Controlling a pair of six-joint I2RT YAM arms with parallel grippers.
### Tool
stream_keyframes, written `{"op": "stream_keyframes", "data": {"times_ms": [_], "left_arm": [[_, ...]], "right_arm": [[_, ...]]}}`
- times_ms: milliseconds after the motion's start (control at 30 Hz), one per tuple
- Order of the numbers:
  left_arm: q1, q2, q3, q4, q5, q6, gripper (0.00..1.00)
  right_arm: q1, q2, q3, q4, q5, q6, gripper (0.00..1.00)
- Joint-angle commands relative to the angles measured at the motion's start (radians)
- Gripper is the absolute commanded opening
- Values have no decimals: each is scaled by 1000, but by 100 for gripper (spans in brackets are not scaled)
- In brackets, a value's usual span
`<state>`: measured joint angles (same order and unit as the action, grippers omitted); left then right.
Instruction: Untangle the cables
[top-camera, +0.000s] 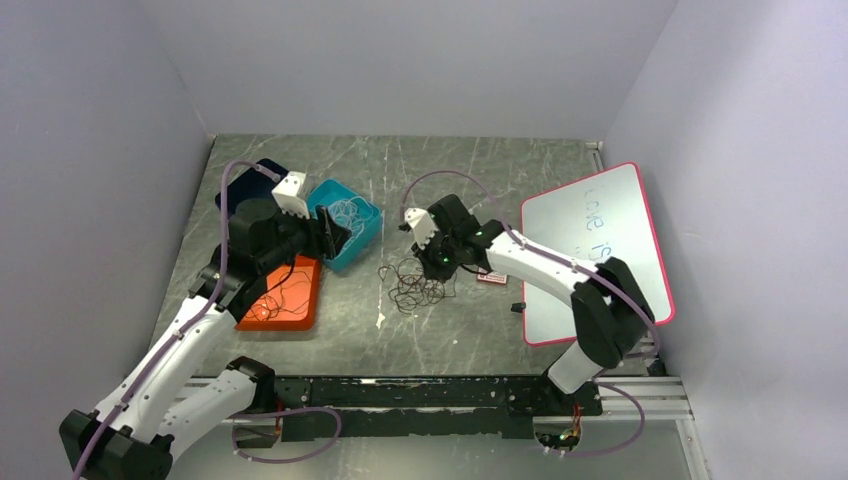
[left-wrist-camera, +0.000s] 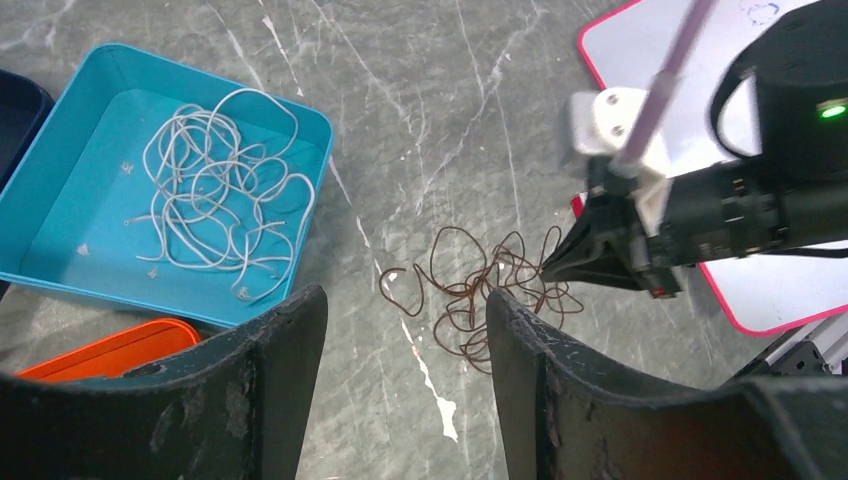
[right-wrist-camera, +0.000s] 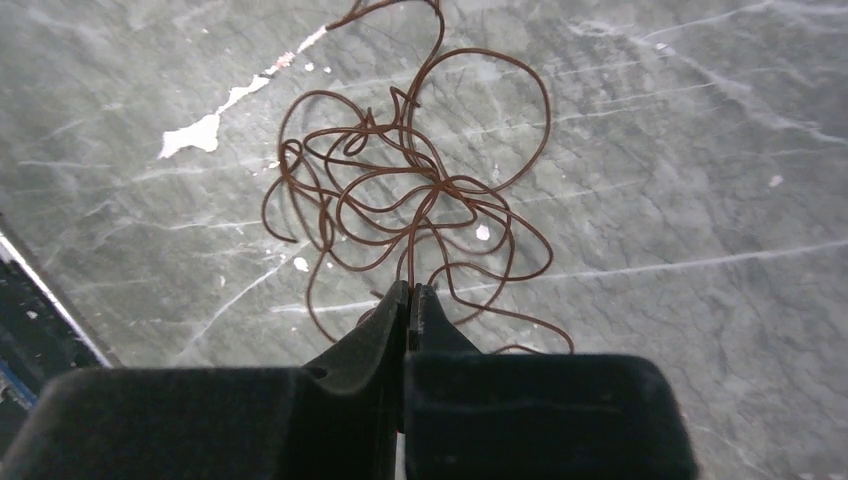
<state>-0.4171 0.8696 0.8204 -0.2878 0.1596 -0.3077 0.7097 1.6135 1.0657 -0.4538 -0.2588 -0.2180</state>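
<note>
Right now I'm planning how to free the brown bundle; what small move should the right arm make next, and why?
Probably lift the right fingers slowly up and away. They are shut on one strand at the edge of the brown cables, which lie loose on the table, and the left fingers are open, holding nothing. A gentle pull should show whether that strand slides free.

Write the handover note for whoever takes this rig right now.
Left gripper: open, empty, above the table near the teal bin.
Right gripper: shut on a strand of the brown cables, which lie tangled on the table.
Done: white cables sit apart in the teal bin.
Left: loosen the brown cables; check the orange tray, contents unclear.
</note>
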Motion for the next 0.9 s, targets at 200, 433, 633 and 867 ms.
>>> {"op": "stream_keyframes", "data": {"times_ms": [200,433,633,867], "left_arm": [[-3,-65,-87,258,178,22,71],[-3,-35,-121,507,344,-11,85],[-3,18,-115,666,477,-4,98],[-5,126,-144,914,531,-49,100]], "right_arm": [[-23,-271,75,-48,-41,52,0],[-24,-371,183,-40,-86,122,0],[-24,-394,279,-61,-101,180,0],[-24,-389,300,31,-137,333,0]]}}
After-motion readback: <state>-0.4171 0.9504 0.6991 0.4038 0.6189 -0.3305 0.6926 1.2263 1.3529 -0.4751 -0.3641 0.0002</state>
